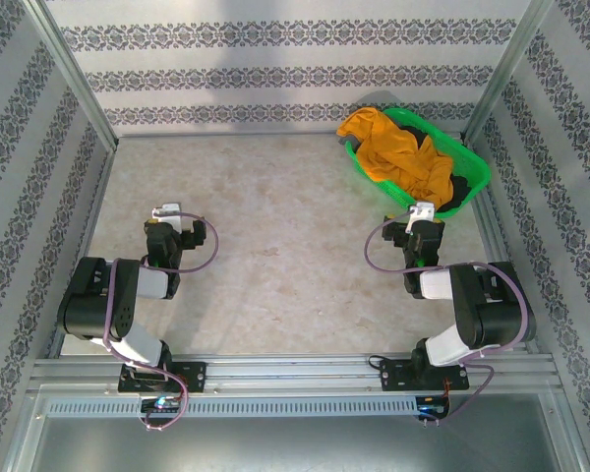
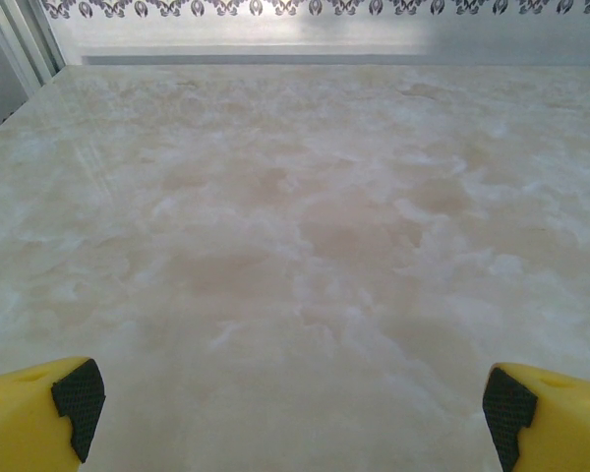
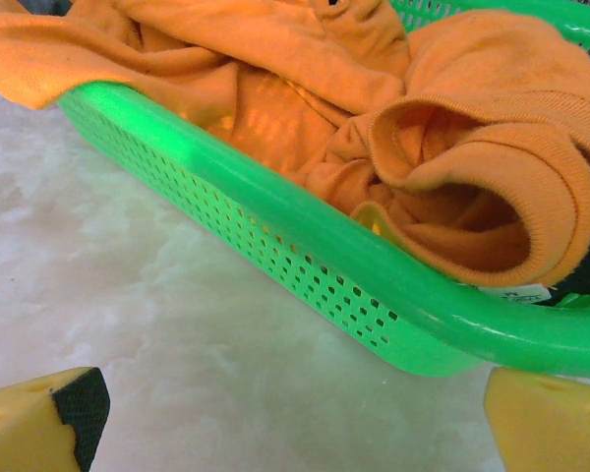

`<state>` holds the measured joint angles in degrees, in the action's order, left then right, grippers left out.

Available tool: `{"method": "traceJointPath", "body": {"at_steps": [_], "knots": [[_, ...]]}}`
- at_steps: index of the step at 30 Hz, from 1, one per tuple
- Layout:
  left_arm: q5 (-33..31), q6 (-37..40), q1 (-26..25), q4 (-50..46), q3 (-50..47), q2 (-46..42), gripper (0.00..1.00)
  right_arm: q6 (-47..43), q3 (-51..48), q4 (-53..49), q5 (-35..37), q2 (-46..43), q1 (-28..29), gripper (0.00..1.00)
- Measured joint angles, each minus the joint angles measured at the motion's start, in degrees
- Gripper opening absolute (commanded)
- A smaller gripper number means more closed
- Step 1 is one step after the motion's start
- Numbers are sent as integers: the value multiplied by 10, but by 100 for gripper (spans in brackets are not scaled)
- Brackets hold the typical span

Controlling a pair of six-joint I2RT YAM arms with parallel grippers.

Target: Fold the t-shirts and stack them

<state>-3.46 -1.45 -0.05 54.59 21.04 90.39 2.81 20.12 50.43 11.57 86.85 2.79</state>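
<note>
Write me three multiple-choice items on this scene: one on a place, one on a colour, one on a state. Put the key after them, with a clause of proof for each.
1. Where on the table does the green basket stand?
A. near left corner
B. far right corner
C. centre

2. What colour is the t-shirt lying uppermost in the basket?
A. orange-yellow
B. white
C. blue

3. How is the left end effector?
A. shut on a shirt
B. shut on the basket rim
C. open, holding nothing

Key:
1 B: the top view shows the basket by the back wall on the right.
2 A: orange-yellow cloth heaps over its rim.
3 C: the left wrist view shows its fingers wide apart over bare table.
</note>
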Motion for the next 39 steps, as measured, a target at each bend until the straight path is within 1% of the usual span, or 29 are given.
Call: {"method": "traceJointPath", "body": {"at_steps": [20, 22, 24, 25, 27, 29, 30, 31, 32, 33, 34, 35, 36, 38, 39], "knots": [[0, 0, 0, -2, 0, 0, 100, 0, 0, 0, 0, 0, 0, 98], [-3, 0, 0, 10, -6, 0, 100, -1, 0, 5, 2, 0, 3, 98], [-29, 1, -11, 14, -23, -17, 100, -14, -1, -7, 29, -18, 25, 98], [-43, 4, -19, -2, -30, -36, 100, -26, 0, -27, 50, -42, 47, 98], [-72, 13, -48, -59, -32, -116, 100, -35, 25, -105, 87, -110, 95, 98], [-101, 13, -71, -111, -9, -199, 100, -8, 111, -225, 108, -167, 123, 98], [-117, 4, -79, -143, 19, -231, 100, 7, 161, -267, 113, -181, 124, 98], [-135, -28, -84, -201, 59, -255, 100, 47, 230, -340, 89, -185, 111, 98], [-149, -70, -85, -283, 115, -271, 100, 91, 295, -388, 54, -180, 89, 98], [-153, -104, -82, -332, 161, -276, 100, 129, 343, -412, 10, -172, 60, 98], [-142, -146, -72, -365, 204, -281, 100, 161, 375, -417, -34, -165, 28, 96], [-118, -178, -58, -380, 227, -283, 100, 190, 397, -430, -68, -158, 2, 93], [-90, -219, -35, -395, 248, -283, 100, 221, 419, -449, -90, -145, -26, 91], [-52, -277, -2, -440, 277, -259, 100, 258, 468, -529, -96, -101, -42, 90], [-36, -296, 4, -462, 295, -239, 100, 268, 498, -565, -96, -73, -42, 91]]}}
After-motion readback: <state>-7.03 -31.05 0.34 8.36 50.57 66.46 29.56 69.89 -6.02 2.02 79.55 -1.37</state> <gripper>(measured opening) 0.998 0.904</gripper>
